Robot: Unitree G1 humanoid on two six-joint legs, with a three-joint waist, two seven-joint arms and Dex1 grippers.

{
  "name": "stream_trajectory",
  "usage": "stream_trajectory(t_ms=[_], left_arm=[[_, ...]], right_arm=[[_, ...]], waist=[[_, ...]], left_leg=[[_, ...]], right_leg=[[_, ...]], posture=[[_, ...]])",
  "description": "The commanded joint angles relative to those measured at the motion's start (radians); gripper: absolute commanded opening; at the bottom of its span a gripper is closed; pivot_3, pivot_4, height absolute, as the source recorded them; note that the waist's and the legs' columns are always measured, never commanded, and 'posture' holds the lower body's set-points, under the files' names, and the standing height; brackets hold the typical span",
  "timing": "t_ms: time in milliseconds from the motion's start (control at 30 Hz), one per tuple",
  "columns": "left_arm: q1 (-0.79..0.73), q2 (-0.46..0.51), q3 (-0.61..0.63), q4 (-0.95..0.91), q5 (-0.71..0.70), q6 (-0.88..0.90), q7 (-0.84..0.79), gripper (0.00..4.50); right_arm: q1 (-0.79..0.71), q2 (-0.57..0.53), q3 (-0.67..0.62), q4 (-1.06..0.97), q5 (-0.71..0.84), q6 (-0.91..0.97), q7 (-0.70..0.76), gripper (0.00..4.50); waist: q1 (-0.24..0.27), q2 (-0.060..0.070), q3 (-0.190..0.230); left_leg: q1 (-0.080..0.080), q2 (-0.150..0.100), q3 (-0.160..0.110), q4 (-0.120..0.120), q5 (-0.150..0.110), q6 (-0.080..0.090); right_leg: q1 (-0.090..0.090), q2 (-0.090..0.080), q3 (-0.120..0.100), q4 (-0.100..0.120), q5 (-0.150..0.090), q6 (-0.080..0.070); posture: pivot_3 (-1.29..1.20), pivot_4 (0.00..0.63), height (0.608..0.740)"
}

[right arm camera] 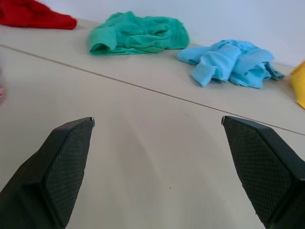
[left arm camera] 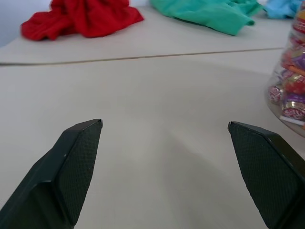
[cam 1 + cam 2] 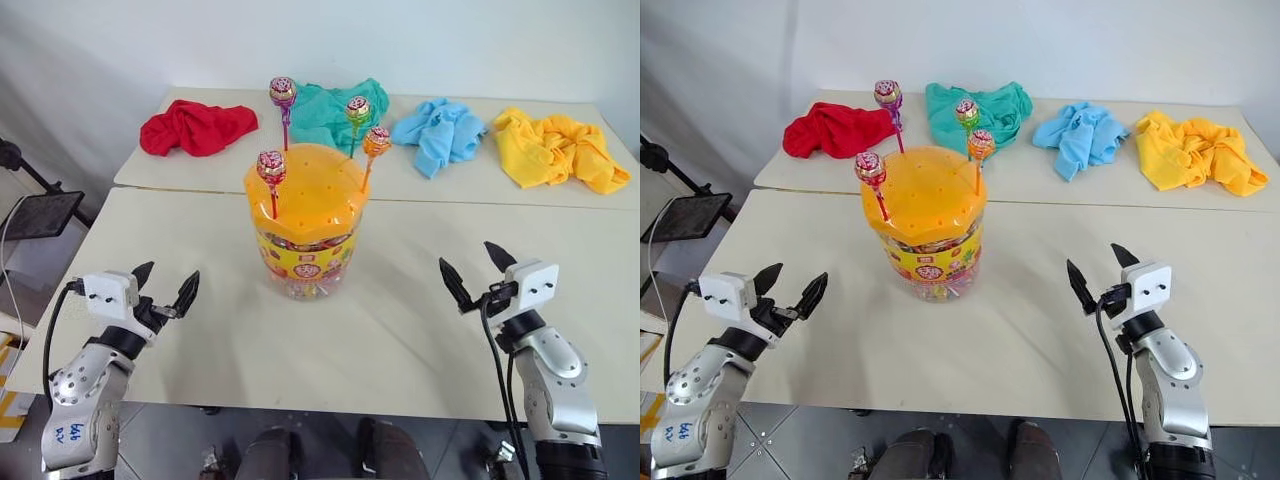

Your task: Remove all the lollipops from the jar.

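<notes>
- Four lollipops stand with their sticks pushed into holes of the orange lid of the jar (image 3: 305, 235): a red-pink one (image 3: 271, 166) at the front, a purple one (image 3: 282, 92) at the back, a green one (image 3: 358, 109) and an orange one (image 3: 376, 141) on the right side.
- Left gripper (image 3: 165, 287) hovers over the near table (image 3: 400, 330) with its fingers (image 2: 71, 167) spread wide and nothing between them; the jar stands ahead of the fingertips and off to their right, well apart.
- Right gripper (image 3: 478, 268) likewise has its fingers (image 1: 62, 167) wide apart and bare; the jar is ahead and to their left, well apart.
- Beyond both pairs of fingertips, on the far table, lie a red cloth (image 3: 195, 127), a teal cloth (image 3: 330, 112), a blue cloth (image 3: 440, 132) and a yellow cloth (image 3: 555, 148).
</notes>
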Motion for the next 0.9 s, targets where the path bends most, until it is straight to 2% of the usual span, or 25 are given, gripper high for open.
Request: stream_trajectory(t_ms=[33, 100, 167, 233, 300, 400, 500, 667, 900], left_arm=[[-0.014, 0.059, 0.017, 0.053, -0.018, -0.017, -0.096, 4.50], [-0.034, 0.106, 0.053, 0.091, -0.128, -0.010, -0.252, 4.50], [-0.070, 0.160, 0.082, 0.142, -0.209, 0.046, -0.345, 4.50], [-0.188, 0.275, 0.134, 0.213, -0.339, 0.165, -0.466, 4.50], [-0.277, 0.350, 0.158, 0.248, -0.423, 0.232, -0.556, 4.50], [-0.335, 0.432, 0.123, 0.191, -0.486, 0.314, -0.680, 4.50], [-0.402, 0.480, 0.095, 0.116, -0.595, 0.435, -0.732, 4.50], [-0.575, 0.403, -0.030, 0.014, -0.590, 0.426, -0.704, 4.50], [-0.643, 0.285, -0.108, -0.078, -0.585, 0.425, -0.618, 4.50]], right_arm=[[0.014, -0.040, 0.007, -0.065, 0.069, 0.008, 0.095, 4.49], [0.038, -0.085, -0.010, -0.156, 0.195, 0.060, 0.199, 4.49], [0.045, -0.113, -0.026, -0.231, 0.280, 0.112, 0.234, 4.49], [0.043, -0.134, -0.052, -0.373, 0.404, 0.146, 0.246, 4.49], [0.041, -0.141, -0.064, -0.488, 0.509, 0.139, 0.290, 4.49], [0.036, -0.187, -0.049, -0.615, 0.552, 0.159, 0.321, 4.49], [0.019, -0.205, -0.041, -0.655, 0.546, 0.158, 0.326, 4.49], [-0.018, -0.189, -0.012, -0.625, 0.528, 0.153, 0.337, 4.49], [-0.010, -0.156, 0.007, -0.613, 0.477, 0.136, 0.312, 4.49]], waist=[[-0.001, 0.000, 0.000], [0.000, 0.000, 0.000], [0.001, 0.000, 0.000], [0.004, -0.001, 0.001], [0.004, -0.002, 0.001], [0.002, -0.001, 0.001], [0.000, -0.001, 0.001], [0.006, -0.002, 0.002], [-0.001, -0.003, 0.002]], left_leg=[[0.000, 0.000, 0.000, 0.000, 0.000, 0.000], [0.000, 0.001, 0.001, 0.000, -0.001, 0.000], [0.000, 0.001, 0.001, 0.000, -0.001, 0.000], [0.000, 0.002, 0.001, 0.000, -0.001, 0.000], [0.000, 0.002, 0.001, 0.000, -0.001, 0.000], [0.001, 0.002, 0.001, 0.000, -0.003, -0.001], [0.006, 0.002, 0.003, -0.001, -0.006, 0.000], [0.005, 0.002, 0.005, 0.000, -0.006, 0.000], [0.009, 0.003, 0.015, 0.000, -0.006, 0.000]], right_leg=[[0.000, 0.000, 0.000, 0.000, 0.000, 0.000], [0.000, 0.000, 0.000, 0.000, 0.000, 0.000], [0.000, 0.000, 0.000, -0.001, 0.000, 0.000], [0.000, 0.000, 0.000, -0.001, 0.000, 0.000], [0.000, 0.001, -0.001, 0.001, -0.001, -0.001], [0.000, 0.001, 0.000, 0.000, 0.000, -0.001], [0.003, 0.001, 0.001, 0.000, -0.001, -0.001], [0.004, 0.002, 0.001, -0.002, 0.000, 0.000], [0.002, 0.006, 0.013, -0.002, -0.001, 0.000]], posture=[[0.00, 0.150, 0.740], [0.00, 0.150, 0.740], [0.00, 0.150, 0.740], [0.00, 0.150, 0.740], [0.00, 0.150, 0.740], [0.00, 0.150, 0.740], [0.00, 0.150, 0.740], [0.00, 0.150, 0.740], [0.00, 0.150, 0.740]])
